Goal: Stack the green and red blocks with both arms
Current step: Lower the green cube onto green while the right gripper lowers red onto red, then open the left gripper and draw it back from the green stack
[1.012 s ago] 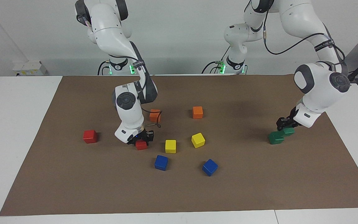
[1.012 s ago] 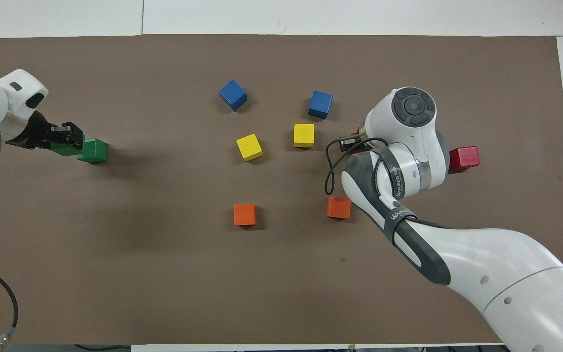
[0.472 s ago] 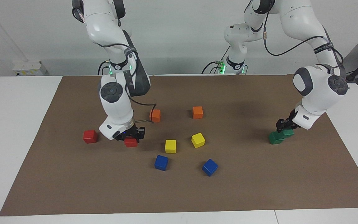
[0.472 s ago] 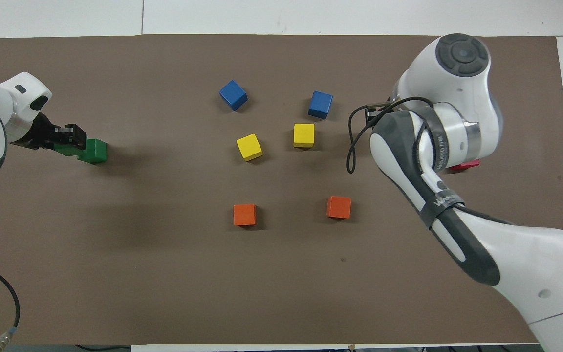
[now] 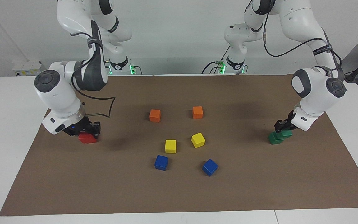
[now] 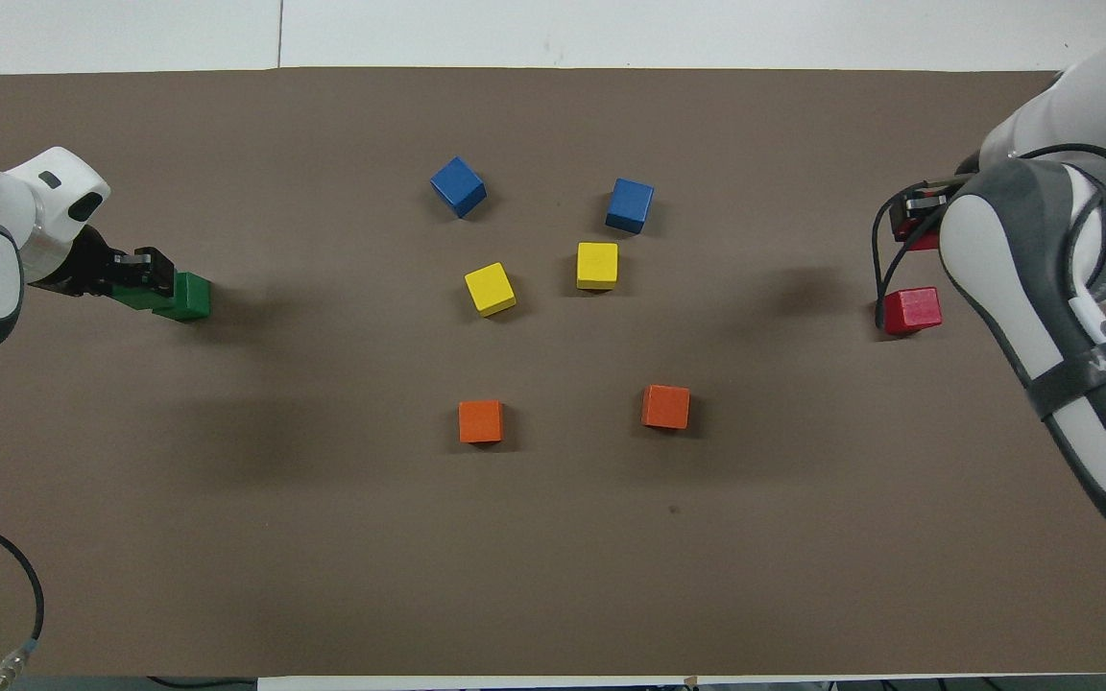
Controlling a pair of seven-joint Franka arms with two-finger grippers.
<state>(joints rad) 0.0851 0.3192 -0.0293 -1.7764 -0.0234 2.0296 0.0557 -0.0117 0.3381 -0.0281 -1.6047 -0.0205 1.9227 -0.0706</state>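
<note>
Both end effectors pinch carried cubes: the right end effector point(image 5: 87, 130) its held red cube point(image 5: 87, 138) at the frame's left, not yet over the resting red cube point(image 6: 913, 310); the left end effector point(image 5: 282, 125) its held green cube point(image 5: 286, 133) at the frame's right, over the resting green cube point(image 5: 274, 138). Off-centre release could topple either stack.

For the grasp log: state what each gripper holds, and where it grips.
Left gripper: green block, by its sides. Right gripper: red block; grip faces hidden.

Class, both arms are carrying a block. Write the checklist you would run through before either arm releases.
1. Right gripper jaws shut on held red block: ok.
2. Held red block centred over resting red block: not yet.
3. Left gripper jaws shut on held green block: ok.
4. Held green block square over resting green block: not ok, it looks offset.
5. Nearest orange cube apart from both stacking spots: ok.
</note>
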